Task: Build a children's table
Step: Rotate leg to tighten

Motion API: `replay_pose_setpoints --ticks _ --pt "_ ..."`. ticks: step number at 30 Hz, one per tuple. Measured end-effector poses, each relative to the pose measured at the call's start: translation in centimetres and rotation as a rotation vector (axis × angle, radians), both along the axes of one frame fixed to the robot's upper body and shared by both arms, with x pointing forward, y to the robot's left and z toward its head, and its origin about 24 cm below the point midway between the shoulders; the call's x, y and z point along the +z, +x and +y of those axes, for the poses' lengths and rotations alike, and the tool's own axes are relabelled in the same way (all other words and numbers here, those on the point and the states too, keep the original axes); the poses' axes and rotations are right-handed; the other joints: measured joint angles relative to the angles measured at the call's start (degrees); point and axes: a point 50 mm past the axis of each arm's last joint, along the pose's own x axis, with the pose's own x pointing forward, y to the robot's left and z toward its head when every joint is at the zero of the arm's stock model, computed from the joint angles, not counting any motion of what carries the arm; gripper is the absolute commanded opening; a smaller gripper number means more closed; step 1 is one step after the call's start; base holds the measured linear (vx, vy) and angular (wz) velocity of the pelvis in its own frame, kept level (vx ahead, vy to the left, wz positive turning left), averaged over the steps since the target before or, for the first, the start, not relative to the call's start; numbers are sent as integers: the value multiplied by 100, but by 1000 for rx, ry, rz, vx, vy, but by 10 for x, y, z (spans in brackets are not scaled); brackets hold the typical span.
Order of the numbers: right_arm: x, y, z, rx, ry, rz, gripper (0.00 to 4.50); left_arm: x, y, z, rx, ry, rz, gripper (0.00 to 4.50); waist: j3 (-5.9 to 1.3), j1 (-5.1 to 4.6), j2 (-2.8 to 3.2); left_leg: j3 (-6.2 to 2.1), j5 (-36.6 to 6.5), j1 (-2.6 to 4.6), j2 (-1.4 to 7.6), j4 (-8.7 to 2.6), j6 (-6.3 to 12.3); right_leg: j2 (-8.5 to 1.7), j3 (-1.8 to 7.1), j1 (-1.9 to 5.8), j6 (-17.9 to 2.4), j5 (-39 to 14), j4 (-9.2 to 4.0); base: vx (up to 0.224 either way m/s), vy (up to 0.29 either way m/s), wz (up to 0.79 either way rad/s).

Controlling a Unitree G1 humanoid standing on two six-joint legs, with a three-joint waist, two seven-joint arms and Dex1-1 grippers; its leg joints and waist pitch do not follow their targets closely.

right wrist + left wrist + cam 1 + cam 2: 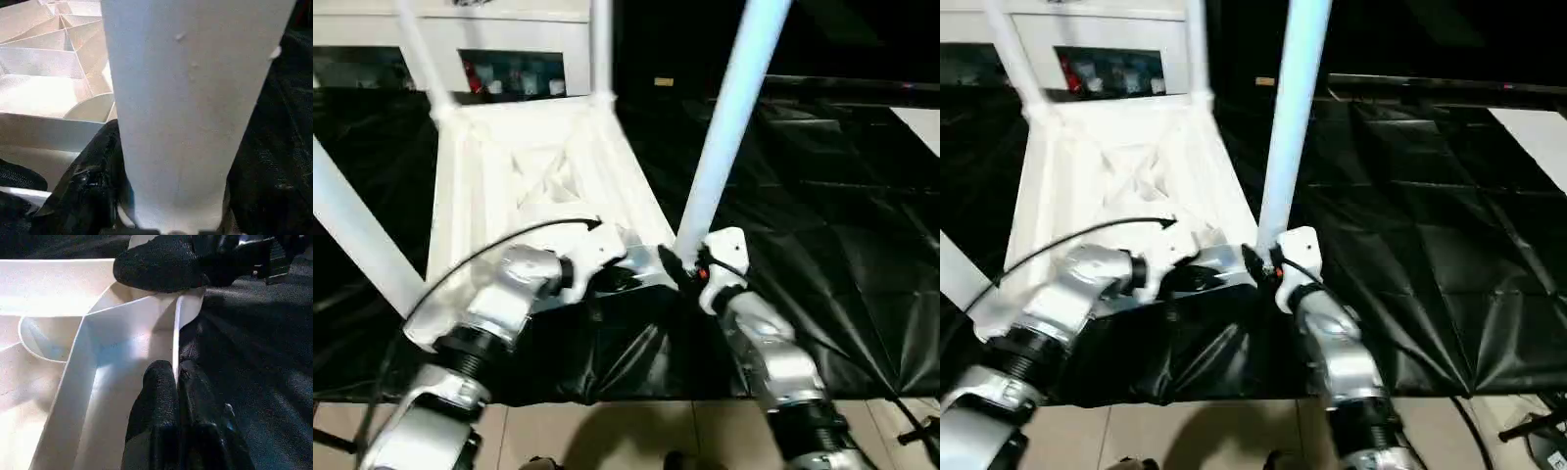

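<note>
White ribbed plastic tabletop [533, 176] lies inverted on black sheet [822, 235]; left gripper [175, 377] pinches its rim, right gripper [690, 266] clasps white tapered leg [729, 117]; white glass-door cabinet [509, 44] behind.

Upturned tabletop [524, 166] on black sheet [832, 225]

You see the tabletop [533, 176] as smooth white plastic with a faint sheen, its ribs thin and hard-edged. Beside it, the leg [195, 112] is matt white plastic, lightly speckled. Under the tabletop lies a glossy, creased black sheet [822, 235]. The left gripper's fingers [156, 401] look like rough, grainy black rubber; the forearms [499, 304] are brushed silver metal.
</note>
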Motion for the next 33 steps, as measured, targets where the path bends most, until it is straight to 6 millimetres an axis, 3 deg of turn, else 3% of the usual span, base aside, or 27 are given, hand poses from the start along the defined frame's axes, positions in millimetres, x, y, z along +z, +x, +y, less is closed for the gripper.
replay_pose_setpoints --ticks 7,10,17,28,33 --pt "3 -3 -16 199 -60 -33 369 4 -3 2 -62 7 -3 0 15 16 27 19 2 -18 2 -1 3 0 12 2 -25 39 -18 0 0 0" --pt "8 -11 -30 410 -102 -31 369 6 -7 11 -142 3 20 0 12 36 27 31 -5 -14 7 -1 12 1 10 -5 -29 119 31 40 -19 4" --pt "18 -19 -48 710 -171 -22 369 9 -13 25 -256 -10 71 0 6 209 34 38 0 -16 32 -59 39 32 -25 -61 -34 41 176 48 -36 4" --pt "22 -16 -45 975 -190 32 279 9 -17 35 -369 3 127 0 12 230 26 45 -19 -18 30 -9 9 8 -5 -42 -45 44 176 0 0 0" --pt "22 -16 -46 1002 -184 39 266 9 -17 35 -385 3 134 0 13 250 25 44 -19 -23 29 -4 9 6 -4 -43 -48 46 177 0 0 0"
